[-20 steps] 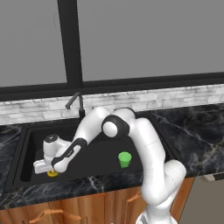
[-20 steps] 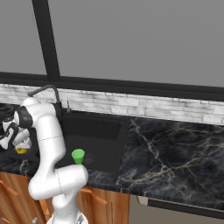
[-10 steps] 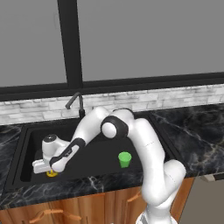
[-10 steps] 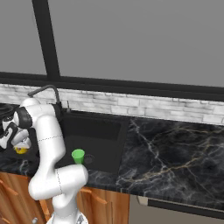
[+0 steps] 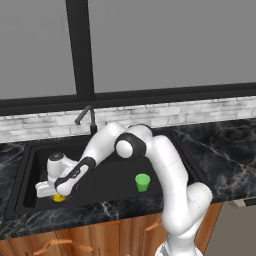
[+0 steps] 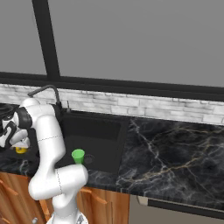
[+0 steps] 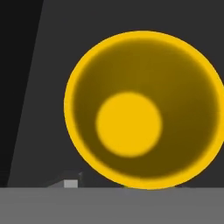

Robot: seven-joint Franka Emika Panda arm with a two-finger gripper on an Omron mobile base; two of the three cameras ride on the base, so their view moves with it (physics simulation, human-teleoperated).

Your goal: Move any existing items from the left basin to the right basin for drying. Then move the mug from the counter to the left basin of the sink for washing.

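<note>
The yellow mug [image 5: 59, 198] stands upright on the floor of the left basin [image 5: 36, 167] of the black sink, near its front wall. My gripper [image 5: 56, 193] hangs straight over it, pointing down. In the hand view the mug [image 7: 142, 109] shows from above, its mouth open toward the camera, with one fingertip [image 7: 66, 183] just outside its rim at the lower left; the jaws stand apart and off the mug. From the right base view the mug [image 6: 20, 149] peeks out below the gripper [image 6: 18, 143]. The green cup [image 5: 142, 182] stands upright in the right basin [image 5: 115, 181], also seen as the cup [image 6: 78, 155].
The dark curved faucet [image 5: 86, 117] rises behind the sink's middle. My arm arches over the divider from the right. The black marble counter [image 5: 222, 155] runs to the right of the sink, under a white brick backsplash and a window.
The arm and hand have stayed over the same spot in the left basin. The mug rests at the same place beneath the hand, and the green cup has not moved.
</note>
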